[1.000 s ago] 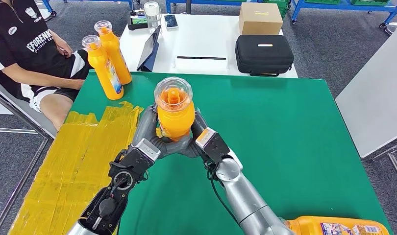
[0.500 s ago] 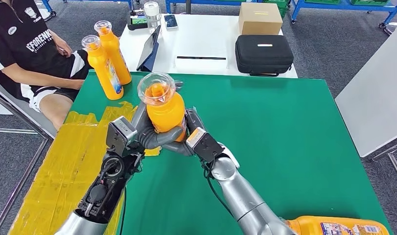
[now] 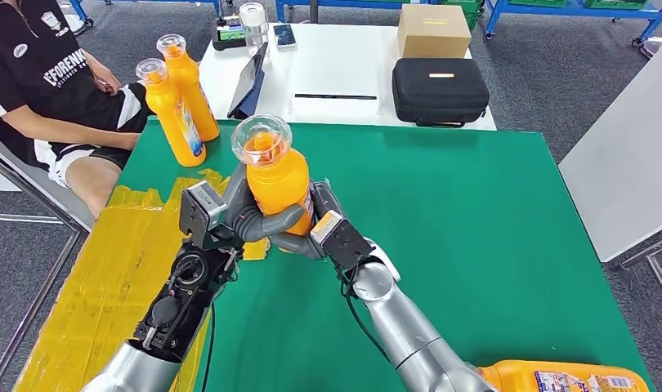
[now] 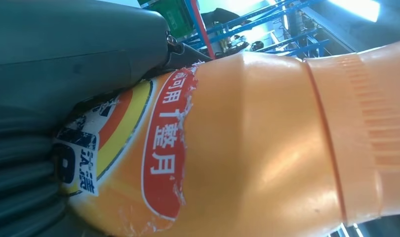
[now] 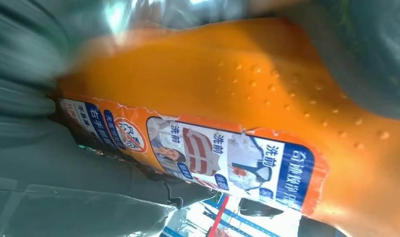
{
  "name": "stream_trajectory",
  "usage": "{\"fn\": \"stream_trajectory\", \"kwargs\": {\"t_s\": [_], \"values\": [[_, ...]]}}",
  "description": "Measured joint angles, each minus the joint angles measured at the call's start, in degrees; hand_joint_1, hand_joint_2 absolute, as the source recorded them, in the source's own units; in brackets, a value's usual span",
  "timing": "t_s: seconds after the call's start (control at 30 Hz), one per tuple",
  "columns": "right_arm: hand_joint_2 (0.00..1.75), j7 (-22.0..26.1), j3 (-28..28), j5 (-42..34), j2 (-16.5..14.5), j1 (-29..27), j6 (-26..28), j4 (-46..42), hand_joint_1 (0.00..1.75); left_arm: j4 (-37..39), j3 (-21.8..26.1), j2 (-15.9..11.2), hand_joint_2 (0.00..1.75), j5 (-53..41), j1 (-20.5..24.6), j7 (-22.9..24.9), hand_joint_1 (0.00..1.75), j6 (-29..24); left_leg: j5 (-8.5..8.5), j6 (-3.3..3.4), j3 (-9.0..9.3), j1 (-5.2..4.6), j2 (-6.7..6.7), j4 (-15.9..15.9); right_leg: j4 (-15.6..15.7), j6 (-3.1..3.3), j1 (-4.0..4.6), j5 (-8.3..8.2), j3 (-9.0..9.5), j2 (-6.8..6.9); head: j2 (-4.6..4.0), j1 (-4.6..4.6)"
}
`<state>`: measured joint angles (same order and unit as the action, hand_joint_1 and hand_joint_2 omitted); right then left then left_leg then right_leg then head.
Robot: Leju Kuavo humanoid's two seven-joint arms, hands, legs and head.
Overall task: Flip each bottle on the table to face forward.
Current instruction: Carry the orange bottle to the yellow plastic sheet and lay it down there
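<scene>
Both robot hands, left (image 3: 244,219) and right (image 3: 315,224), grip the bottle (image 3: 275,184), hiding its base.

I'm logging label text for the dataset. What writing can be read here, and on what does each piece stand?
"可用1整月": red oval label on the held bottle, left wrist view.
"洗前" and "洗前": blue picture panels on the held bottle's other label, right wrist view; "右手抓握" is on a blue strip at its left edge, and most of its remaining print is too small to read.
"FOREN...": partly cut off, on the person's black shirt.
Labels on the two standing bottles and the lying bottle: too small to read.
</scene>
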<state>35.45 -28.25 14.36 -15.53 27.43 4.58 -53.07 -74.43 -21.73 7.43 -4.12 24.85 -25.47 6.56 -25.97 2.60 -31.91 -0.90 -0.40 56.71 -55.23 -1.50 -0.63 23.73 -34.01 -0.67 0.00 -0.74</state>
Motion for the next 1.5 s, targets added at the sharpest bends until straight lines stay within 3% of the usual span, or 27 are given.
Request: {"fn": "stream_trajectory", "kwargs": {"t_s": [0.1, 0.13, 0.23, 0.27, 0.57, 1.3, 1.4, 1.5], "values": [[1.75, 0.0, 0.0, 0.0, 0.0, 0.0, 0.0, 0.1, 1.75, 0.2, 0.0, 0.0, 1.75, 0.2, 0.0, -0.1, 1.75, 0.0, 0.00, 0.00, 0.00, 0.00, 0.00, 0.0, 0.0, 0.00, 0.00, 0.00, 0.00, 0.00, 0.00, 0.01], [1.75, 0.0, 0.0, 0.0, 0.1, 0.0, 0.0, 0.1, 1.39, 0.3, 0.0, 0.1, 1.75, 0.4, 0.0, -0.1, 1.75, 0.0, 0.00, 0.00, 0.00, 0.00, 0.00, 0.0, 0.0, 0.00, 0.00, 0.00, 0.00, 0.00, 0.00, 0.01], [1.75, -0.1, 0.0, 0.1, 0.2, -0.1, 0.3, 0.1, 0.08, 0.3, 0.1, 0.1, 1.75, 0.8, 0.0, -0.1, 1.75, 0.0, 0.00, 0.00, 0.00, 0.00, 0.00, 0.0, 0.0, 0.00, 0.00, 0.00, 0.00, 0.00, 0.00, 0.01], [1.75, -0.1, 0.0, 0.3, 0.2, -0.2, 0.7, 0.0, 0.00, 0.3, 0.3, 0.1, 1.75, 0.9, 0.0, -0.1, 1.75, -0.1, 0.00, 0.00, 0.00, 0.00, 0.00, 0.0, 0.0, 0.00, 0.00, 0.00, 0.00, 0.00, 0.00, 0.01], [1.75, -4.7, -0.9, 6.8, 2.4, -5.3, 5.1, -9.2, 0.00, 0.3, 3.3, -0.1, 1.75, 2.4, 0.6, -0.3, 1.75, -1.8, 0.00, 0.00, -0.02, 0.00, -0.02, 0.0, 0.0, 0.00, 0.00, 0.00, 0.00, 0.01, 0.00, 0.03], [1.75, -5.4, -2.0, 10.8, 5.8, -8.3, 6.1, -16.6, 0.00, 0.4, 6.7, -0.7, 1.75, 3.0, 0.5, -0.5, 1.75, -3.7, 0.00, 0.00, -0.02, 0.00, -0.02, 0.0, 0.0, 0.00, 0.00, 0.00, 0.01, 0.01, 0.00, 0.02], [1.75, -5.7, -1.9, 12.2, 7.2, -9.4, 7.5, -18.4, 0.00, 0.4, 8.0, -1.0, 1.75, 2.1, 0.0, -0.9, 1.75, -6.0, 0.00, 0.00, -0.02, 0.00, -0.03, 0.0, 0.0, 0.00, 0.00, 0.00, 0.01, 0.01, 0.00, 0.02], [1.75, -6.7, -1.5, 15.3, 9.1, -11.3, 9.5, -21.5, 0.00, 0.4, 9.4, -1.5, 1.75, -3.8, -0.4, -1.6, 1.75, -13.0, 0.00, 0.00, -0.02, 0.00, -0.03, 0.0, 0.0, 0.00, 0.00, 0.00, 0.01, 0.01, 0.00, 0.02]]}}
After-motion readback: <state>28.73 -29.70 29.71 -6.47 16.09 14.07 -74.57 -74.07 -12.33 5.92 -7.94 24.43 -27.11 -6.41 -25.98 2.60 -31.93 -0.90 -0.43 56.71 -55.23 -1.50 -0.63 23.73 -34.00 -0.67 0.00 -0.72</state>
